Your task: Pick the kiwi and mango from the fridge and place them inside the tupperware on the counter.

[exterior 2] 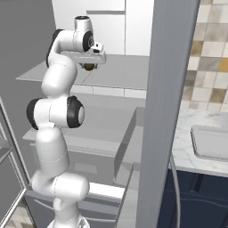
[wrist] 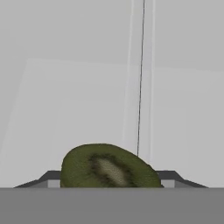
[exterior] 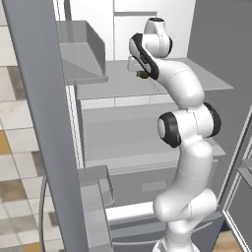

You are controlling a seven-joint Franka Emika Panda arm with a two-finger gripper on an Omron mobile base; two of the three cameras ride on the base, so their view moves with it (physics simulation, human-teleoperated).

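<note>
Inside the fridge (exterior: 147,147), you saw pale grey shelves, with tiled wall and the marble counter (exterior 2: 187,147) bearing the tupperware (exterior 2: 211,142) off to its right. Your gripper (exterior 2: 90,66) was clamped on the kiwi (wrist: 107,168) above the upper shelf (exterior: 197,81), its long axis lying across the fingers.

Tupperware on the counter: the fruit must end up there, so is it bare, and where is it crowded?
The pale grey shallow tupperware on the white marble counter looks bare inside. Crowding is at the fridge's upper shelf, where the gripper sits around the brown kiwi.
</note>
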